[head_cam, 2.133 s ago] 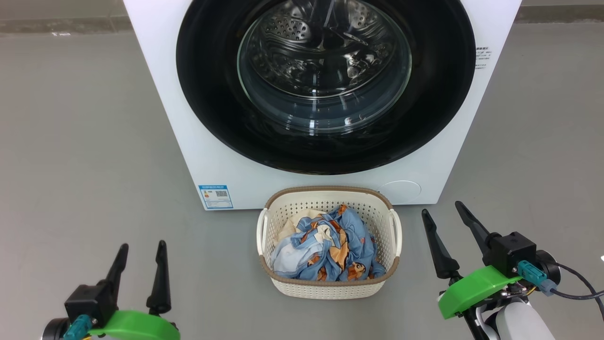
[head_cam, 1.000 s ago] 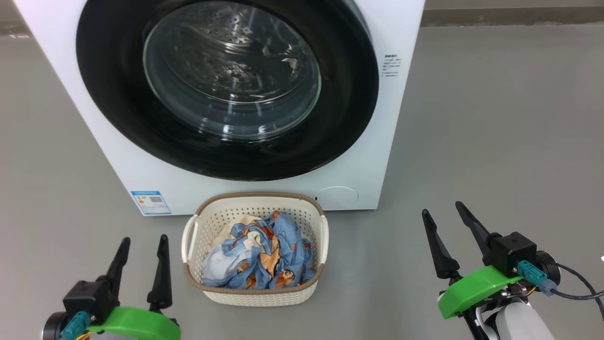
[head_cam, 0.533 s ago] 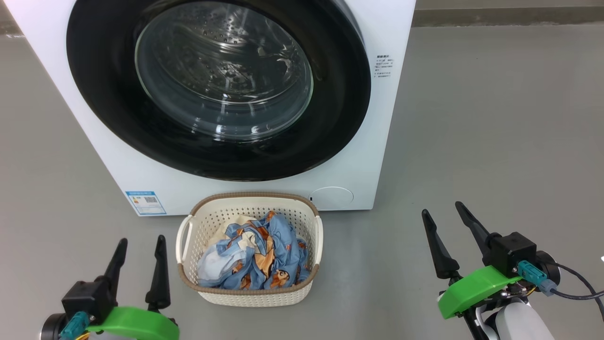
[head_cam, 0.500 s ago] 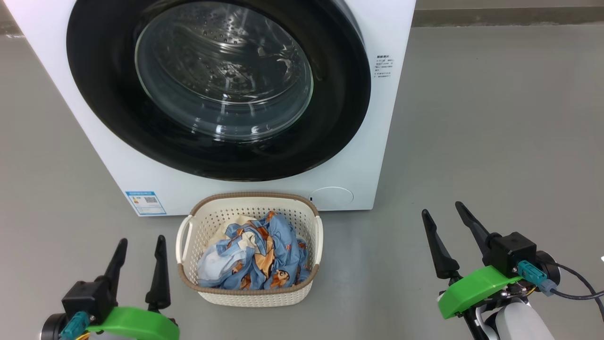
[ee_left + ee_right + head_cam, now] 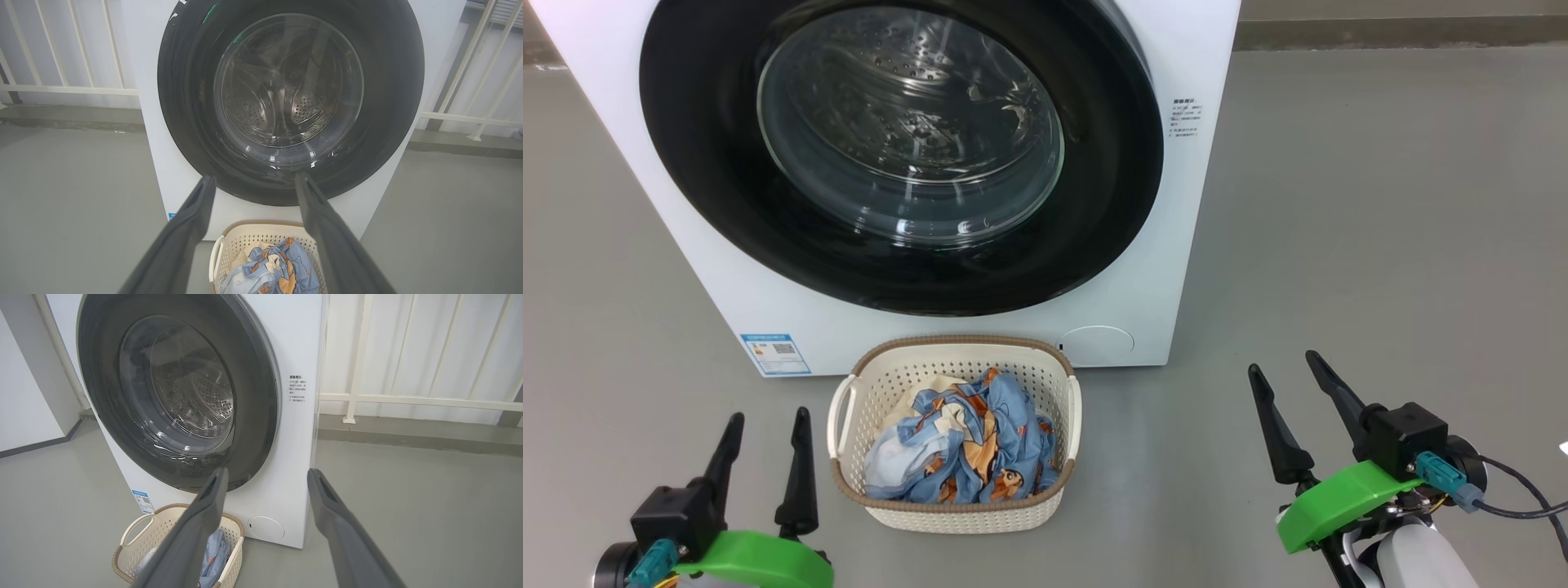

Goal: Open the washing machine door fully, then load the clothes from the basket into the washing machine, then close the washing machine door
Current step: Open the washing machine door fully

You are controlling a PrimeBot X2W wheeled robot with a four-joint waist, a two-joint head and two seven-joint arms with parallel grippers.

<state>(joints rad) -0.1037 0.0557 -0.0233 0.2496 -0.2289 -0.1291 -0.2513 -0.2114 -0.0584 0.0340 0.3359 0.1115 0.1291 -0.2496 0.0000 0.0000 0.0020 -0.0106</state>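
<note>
The white washing machine (image 5: pixel 1176 237) stands ahead with its round black-rimmed door (image 5: pixel 727 220) closed flat against the front; the steel drum shows through the glass. On the floor right before it sits the cream basket (image 5: pixel 956 514), holding blue printed clothes (image 5: pixel 968 449) with some cream cloth. My left gripper (image 5: pixel 766 420) is open at the lower left, beside the basket's left handle and apart from it. My right gripper (image 5: pixel 1282 363) is open at the lower right, well right of the basket. Both wrist views face the door (image 5: pixel 392 102) (image 5: pixel 261 396) and the basket (image 5: pixel 229 245) (image 5: pixel 130 547).
Grey floor (image 5: pixel 1380 204) spreads wide to the right of the machine and around the basket. White railing bars (image 5: pixel 408 398) and a raised kerb run behind the machine. A blue label sticker (image 5: pixel 774 354) marks the machine's lower left front.
The head camera swung right over the first second, shifting machine and basket leftward in the picture; since half a second ago the view has only dipped slightly. Both grippers keep their open pose.
</note>
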